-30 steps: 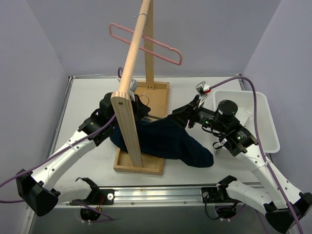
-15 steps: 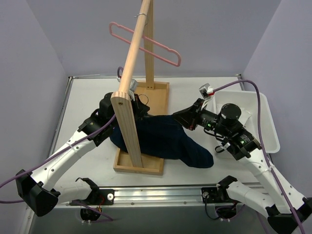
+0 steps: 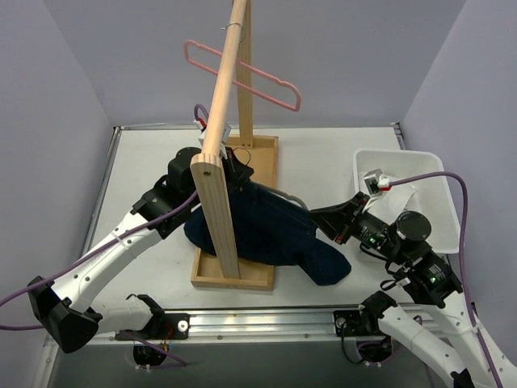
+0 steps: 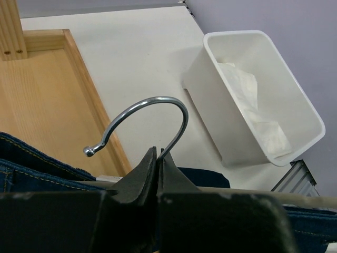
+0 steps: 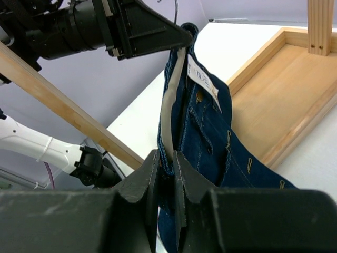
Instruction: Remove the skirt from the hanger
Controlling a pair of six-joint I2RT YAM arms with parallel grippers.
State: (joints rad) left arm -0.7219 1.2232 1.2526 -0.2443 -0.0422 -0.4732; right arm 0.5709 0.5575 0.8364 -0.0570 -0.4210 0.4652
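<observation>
Nearer and rightward went my right gripper (image 3: 317, 217), clamped on the skirt (image 3: 271, 230); left gripper (image 4: 157, 154) pinched the hanger (image 4: 158, 103); steady pulling seemed wise.

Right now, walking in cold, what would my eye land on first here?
Probably the dark blue skirt slumped mid-table over the wooden stand's base, held between two robot arms. The left hand pinches its hanger's metal hook, while the right hand grips the waistband. Above, an empty pink hanger dangles from the slanting wooden rail.
</observation>
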